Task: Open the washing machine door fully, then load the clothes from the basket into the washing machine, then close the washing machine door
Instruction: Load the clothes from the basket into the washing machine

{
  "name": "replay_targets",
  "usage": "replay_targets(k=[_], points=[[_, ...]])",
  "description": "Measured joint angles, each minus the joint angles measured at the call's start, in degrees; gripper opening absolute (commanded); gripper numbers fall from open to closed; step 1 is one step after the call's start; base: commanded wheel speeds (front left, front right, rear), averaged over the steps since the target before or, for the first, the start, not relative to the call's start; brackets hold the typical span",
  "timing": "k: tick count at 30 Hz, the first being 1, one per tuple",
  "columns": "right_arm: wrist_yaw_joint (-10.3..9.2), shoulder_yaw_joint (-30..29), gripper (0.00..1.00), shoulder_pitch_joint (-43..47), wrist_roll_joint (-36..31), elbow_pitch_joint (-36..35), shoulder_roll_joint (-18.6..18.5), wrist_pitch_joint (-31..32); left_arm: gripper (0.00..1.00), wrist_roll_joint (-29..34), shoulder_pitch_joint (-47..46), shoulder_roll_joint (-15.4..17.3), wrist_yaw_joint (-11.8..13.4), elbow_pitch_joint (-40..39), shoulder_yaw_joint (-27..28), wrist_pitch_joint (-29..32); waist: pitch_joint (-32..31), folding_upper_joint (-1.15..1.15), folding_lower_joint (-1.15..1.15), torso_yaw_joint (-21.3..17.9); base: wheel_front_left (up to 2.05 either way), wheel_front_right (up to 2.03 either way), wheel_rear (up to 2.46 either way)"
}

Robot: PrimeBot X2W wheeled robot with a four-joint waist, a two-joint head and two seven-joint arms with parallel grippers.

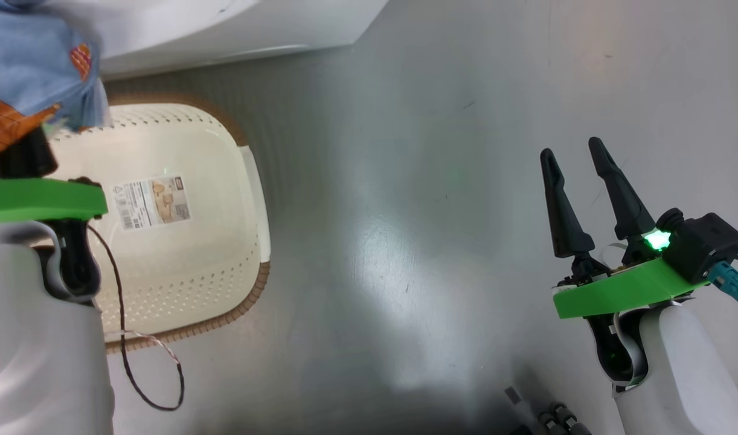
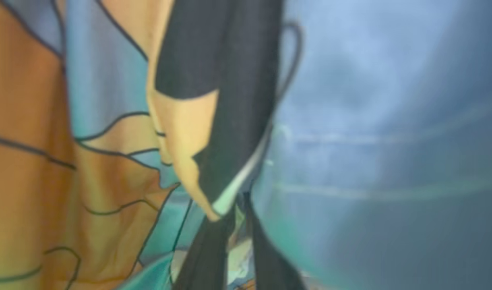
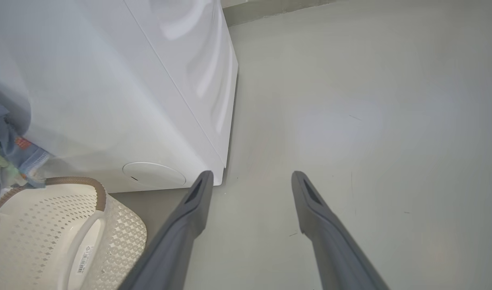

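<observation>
Clothes (image 1: pixel 31 66): light blue piece with orange print, bunched at the tips of the left gripper (image 2: pixel 238 206), up over the far left end of the basket (image 1: pixel 255 199) and clear of its floor. Left wrist view (blurred): the two fingers stand narrow and nearly meet, with fabric pinched between them and folds draped up along them, so the piece's long axis looks roughly in line with the fingers. Judged a grip on the cloth. Basket interior bare apart from a label (image 1: pixel 153 202), so this looks like the last piece to load. Washer (image 1: pixel 224 24) lies just beyond the basket, ahead of the left fingertips; its opening and door are out of frame, so the exact heading to the drum cannot be told. Left arm is the nearer one by far. Right gripper (image 1: pixel 571 148) hangs wide and empty over bare floor (image 1: pixel 435 211), well apart from cloth and basket.
</observation>
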Motion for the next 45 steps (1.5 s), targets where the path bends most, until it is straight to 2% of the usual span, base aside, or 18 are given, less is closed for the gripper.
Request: replay_targets(k=[10, 18, 22, 29, 32, 40, 45], points=[[0.0, 0.2, 1.0, 0.0, 0.0, 1.0, 0.3, 0.0, 0.0, 1.1, 6.8, -0.5, 0.0, -4.6, 1.2, 0.0, -3.9, 0.0, 0.0, 0.3, 0.0, 0.0, 0.0], [0.0, 0.3, 1.0, 0.0, 0.0, 1.8, 0.4, 0.0, 0.0, 2.0, 11.3, -0.8, 0.0, -14.4, -5.8, 0.0, -7.2, 0.0, 0.0, 0.9, 0.0, 0.0, 0.0], [0.0, 0.4, 1.0, 0.0, 0.0, 1.9, 0.4, 0.0, 0.0, 3.0, 11.3, -0.1, 0.0, -17.6, -5.9, 0.0, -8.0, 0.0, 0.0, 1.3, 0.0, 0.0, 0.0], [0.0, 0.7, 1.0, 0.1, 0.0, 2.1, 0.5, 0.0, 0.0, 6.9, 5.8, 2.4, 0.0, -17.2, -5.5, 0.0, -8.5, 0.0, 0.0, 1.1, 0.0, 0.0, 0.0], [0.0, 0.8, 1.0, 0.1, 0.1, 2.2, 0.5, 0.0, 0.0, 7.6, 2.2, 4.5, 0.0, -15.9, -5.3, 0.2, -8.7, 0.0, 0.0, 0.7, 0.0, 0.0, 0.0], [0.0, 1.1, 1.0, 0.1, 0.5, 2.3, 1.1, 0.0, 0.0, 7.5, -7.2, 10.4, 0.0, -12.5, -4.7, 5.7, -8.1, 0.0, 0.0, -0.6, 0.0, 0.0, 0.0], [0.0, 1.3, 1.0, 0.1, 0.5, 2.4, 1.3, 0.0, 0.0, 7.1, -10.6, 10.7, 0.0, -8.9, -5.3, 5.6, -7.3, 0.0, 0.0, -1.1, 0.0, 0.0, 0.0]])
